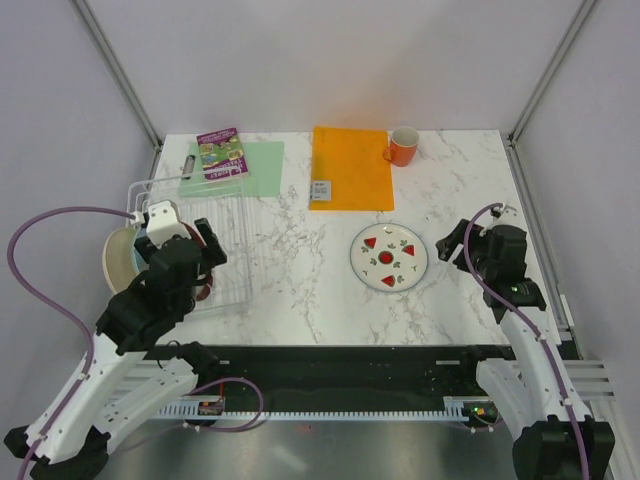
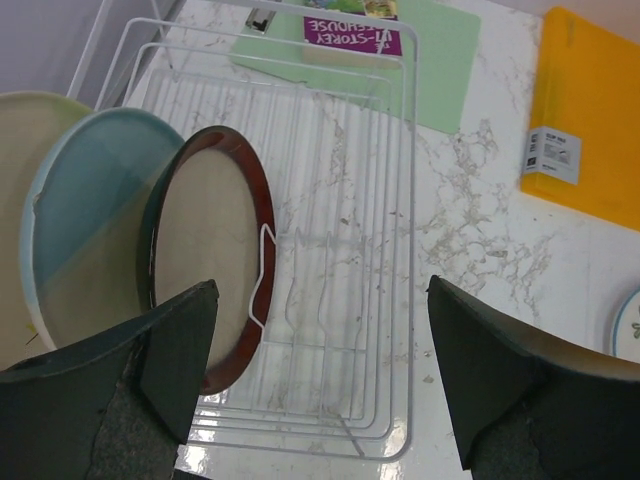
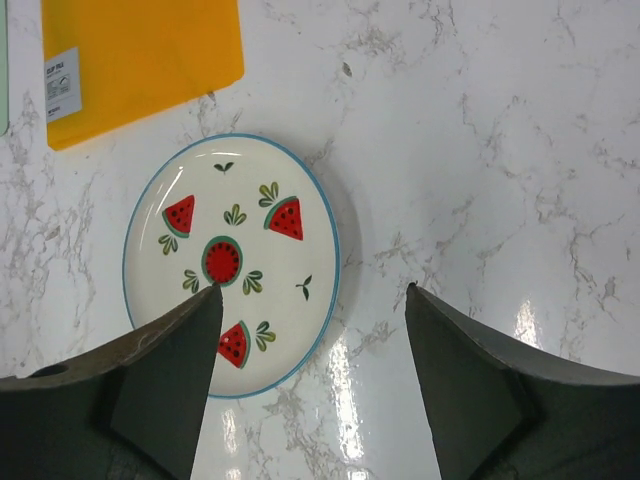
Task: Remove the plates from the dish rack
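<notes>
The white wire dish rack point(image 1: 235, 215) stands at the left of the table. Three plates stand upright in its left end: a cream one point(image 2: 20, 190), a half blue half beige one point(image 2: 90, 230) and a beige one with a dark red-brown rim point(image 2: 205, 260). My left gripper point(image 1: 203, 262) hovers open and empty over the rack point(image 2: 350, 250), its left finger point(image 2: 180, 350) just in front of the red-rimmed plate. The white plate with red fruit point(image 1: 389, 257) lies flat on the table. My right gripper point(image 1: 452, 240) is open and empty above that plate's right edge point(image 3: 235, 265).
An orange mat point(image 1: 350, 165) and an orange mug point(image 1: 403, 146) are at the back centre. A green mat point(image 1: 250, 168) with a purple booklet point(image 1: 222, 152) lies behind the rack. The orange mat also shows in the right wrist view point(image 3: 140, 60).
</notes>
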Robot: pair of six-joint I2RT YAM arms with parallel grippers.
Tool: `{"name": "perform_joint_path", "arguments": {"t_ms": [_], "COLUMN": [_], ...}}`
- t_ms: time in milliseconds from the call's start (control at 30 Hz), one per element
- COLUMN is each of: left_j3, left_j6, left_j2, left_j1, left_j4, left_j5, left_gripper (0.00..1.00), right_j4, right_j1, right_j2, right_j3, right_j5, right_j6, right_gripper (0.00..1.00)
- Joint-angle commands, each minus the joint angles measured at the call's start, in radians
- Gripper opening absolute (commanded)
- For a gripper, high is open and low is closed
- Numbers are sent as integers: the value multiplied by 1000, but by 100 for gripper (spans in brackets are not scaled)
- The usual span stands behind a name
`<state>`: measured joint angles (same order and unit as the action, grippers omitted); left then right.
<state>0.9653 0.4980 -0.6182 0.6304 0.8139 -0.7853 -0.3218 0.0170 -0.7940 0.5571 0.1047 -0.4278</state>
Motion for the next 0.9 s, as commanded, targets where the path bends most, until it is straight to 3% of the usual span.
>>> {"name": "perform_joint_path", "arguments": {"t_ms": [0,400,633,867], "left_j3": [50,79,67,12], "left_j6": [166,456,456,306], "left_j2": [-64,-150,-95,-66], "left_j1": [0,-1,-9,-15], "left_j4": [128,406,418,258], "left_j5": [-140,-313,-341,-253], "left_gripper": [92,90,86,86], "right_j4": [-95,-111,-111,-112], "right_j1": [-3,-3,-3,-3], "right_j2": [42,55,42,49], "right_j3": [49,40,41,38], "right_j5": [16,69,87,102], "right_j6": [23,18,23,23], "right_gripper": [81,81,81,81]}}
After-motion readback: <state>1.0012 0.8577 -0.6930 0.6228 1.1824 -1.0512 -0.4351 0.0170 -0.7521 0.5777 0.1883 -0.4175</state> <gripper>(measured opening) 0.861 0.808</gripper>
